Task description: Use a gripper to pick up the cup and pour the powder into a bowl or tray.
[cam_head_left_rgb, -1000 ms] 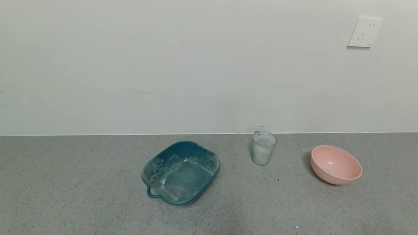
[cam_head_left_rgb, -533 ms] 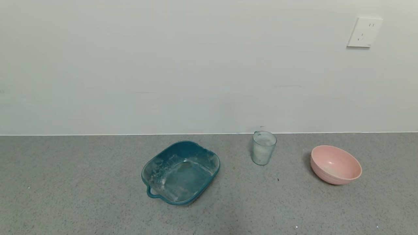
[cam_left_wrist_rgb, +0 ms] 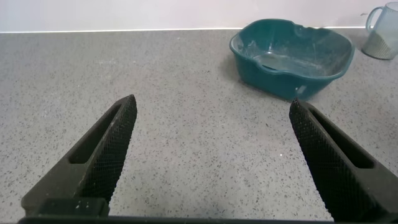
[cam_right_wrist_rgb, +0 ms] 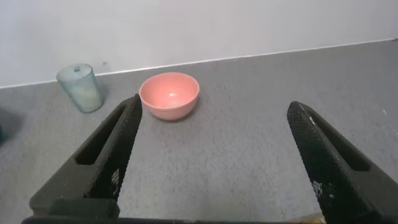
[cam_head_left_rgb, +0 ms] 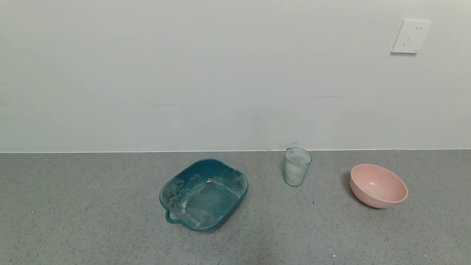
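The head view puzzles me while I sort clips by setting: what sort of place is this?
Probably a kitchen-style counter or test bench: a grey speckled countertop against a plain white wall with a wall socket, bearing a cup, pink bowl and teal tray.

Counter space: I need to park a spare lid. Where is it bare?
Bare counter left of the tray, and the front strip before tray, cup and bowl. The narrower gaps are cup to tray and cup to bowl.

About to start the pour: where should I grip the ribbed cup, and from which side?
Grip the cup across its ribbed mid-wall, coming from the front with the open right gripper. It stands upright, and its loop handle sits at the far-left rim, so that side is probably awkward.
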You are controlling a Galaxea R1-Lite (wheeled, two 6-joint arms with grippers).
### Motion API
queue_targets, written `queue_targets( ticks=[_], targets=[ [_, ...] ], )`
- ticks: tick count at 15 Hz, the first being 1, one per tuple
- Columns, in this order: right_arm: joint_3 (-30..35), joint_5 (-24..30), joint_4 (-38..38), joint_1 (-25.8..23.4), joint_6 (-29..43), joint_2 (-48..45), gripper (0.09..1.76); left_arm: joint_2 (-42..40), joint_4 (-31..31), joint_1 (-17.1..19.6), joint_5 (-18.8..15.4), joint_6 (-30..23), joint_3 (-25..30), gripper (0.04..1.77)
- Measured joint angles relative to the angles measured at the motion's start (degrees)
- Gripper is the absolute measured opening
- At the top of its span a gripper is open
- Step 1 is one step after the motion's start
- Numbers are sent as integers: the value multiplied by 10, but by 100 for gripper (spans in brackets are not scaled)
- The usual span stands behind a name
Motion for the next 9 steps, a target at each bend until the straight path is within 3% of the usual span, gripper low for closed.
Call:
queue_targets(
  ticks=[3,6,9],
  targets=[
    [100,21,-103,-4,0,-18,170,0,0,0,0,0,0,176],
    [160,87,-115,-8,-14,-62,170,0,0,0,0,0,0,176],
    [203,98,-106,-11,-45,-100,170,0,0,0,0,0,0,176]
  ],
)
